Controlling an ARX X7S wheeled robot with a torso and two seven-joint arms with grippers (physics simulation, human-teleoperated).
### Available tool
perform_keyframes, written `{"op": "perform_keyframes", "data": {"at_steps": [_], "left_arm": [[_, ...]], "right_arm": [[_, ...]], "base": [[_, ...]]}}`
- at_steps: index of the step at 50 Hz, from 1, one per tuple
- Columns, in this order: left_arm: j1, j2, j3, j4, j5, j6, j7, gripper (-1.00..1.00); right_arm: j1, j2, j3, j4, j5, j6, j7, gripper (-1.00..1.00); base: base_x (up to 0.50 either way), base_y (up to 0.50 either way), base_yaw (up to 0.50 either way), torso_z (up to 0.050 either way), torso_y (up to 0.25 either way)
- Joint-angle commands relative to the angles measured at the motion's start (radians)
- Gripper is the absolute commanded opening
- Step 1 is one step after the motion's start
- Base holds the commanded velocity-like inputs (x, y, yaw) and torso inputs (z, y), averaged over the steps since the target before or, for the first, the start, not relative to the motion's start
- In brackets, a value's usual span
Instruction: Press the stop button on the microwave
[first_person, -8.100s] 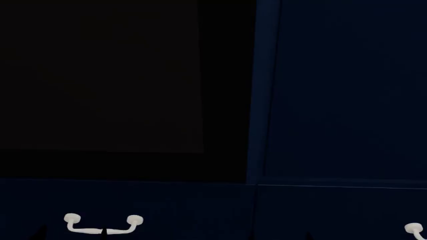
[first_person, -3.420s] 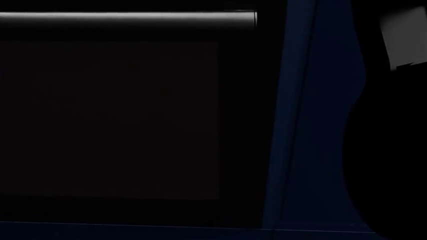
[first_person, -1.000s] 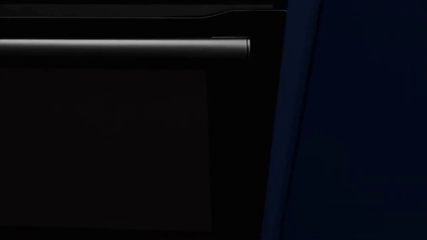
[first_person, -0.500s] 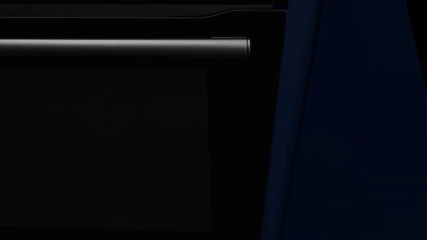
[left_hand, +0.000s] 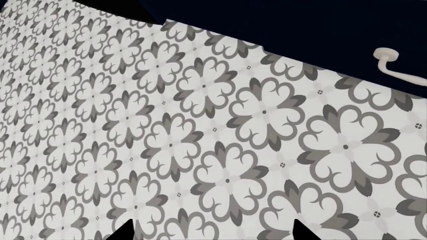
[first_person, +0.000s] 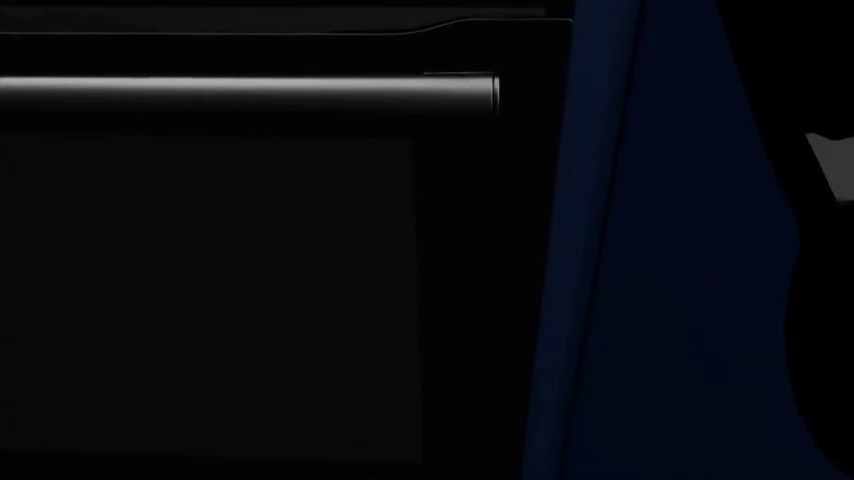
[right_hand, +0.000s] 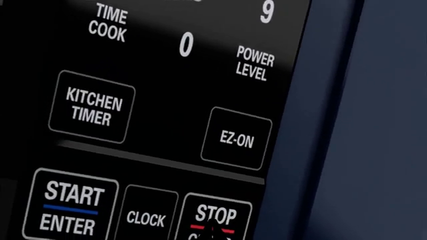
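The right claw (right_hand: 212, 231) is seen only as a dark tip at the lower edge of the right wrist view, lying over the stop button (right_hand: 216, 217); whether it is spread or closed cannot be told, and actual contact with the button cannot be confirmed. The left claw (left_hand: 210, 234) is shown as two dark fingertips well apart, so it is judged to be spread wide and holding nothing, above a patterned floor (left_hand: 167, 140) with a pale cabinet handle (left_hand: 399, 67) nearby. No table is visible in any view, so places cannot be given by its edges or corners. The task is judged to be in its last stage: the approach has been made and the tip is aligned with the button, while the press itself, or its completion, is left to be done. The stop button is found in the bottom row of the microwave control panel (right_hand: 160, 100), beside the CLOCK key (right_hand: 147, 218) and below the EZ-ON key (right_hand: 236, 138), near the panel's edge next to a dark blue cabinet (right_hand: 360, 120). It is a black rounded key with a white outline, white lettering and a red bar beneath. In the head view a dark door with a grey handle bar (first_person: 247, 90), a dark blue cabinet panel and, at the right edge, part of the black robot arm are made out.
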Motion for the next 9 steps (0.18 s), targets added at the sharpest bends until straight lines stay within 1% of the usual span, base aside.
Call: {"op": "perform_keyframes", "data": {"at_steps": [1, 9], "left_arm": [[0.0, 0.0, 0.0, 0.0, 0.0, 0.0, 0.0, 1.0], [0.0, 0.0, 0.0, 0.0, 0.0, 0.0, 0.0, 1.0]], "right_arm": [[-0.073, -0.027, 0.014, 0.205, -0.008, -0.173, -0.15, -1.0], [-0.083, -0.019, 0.016, 0.205, -0.009, -0.177, -0.152, -1.0]], "base": [[0.03, 0.0, 0.01, 0.01, 0.0], [0.03, 0.0, 0.01, 0.004, 0.0]]}}
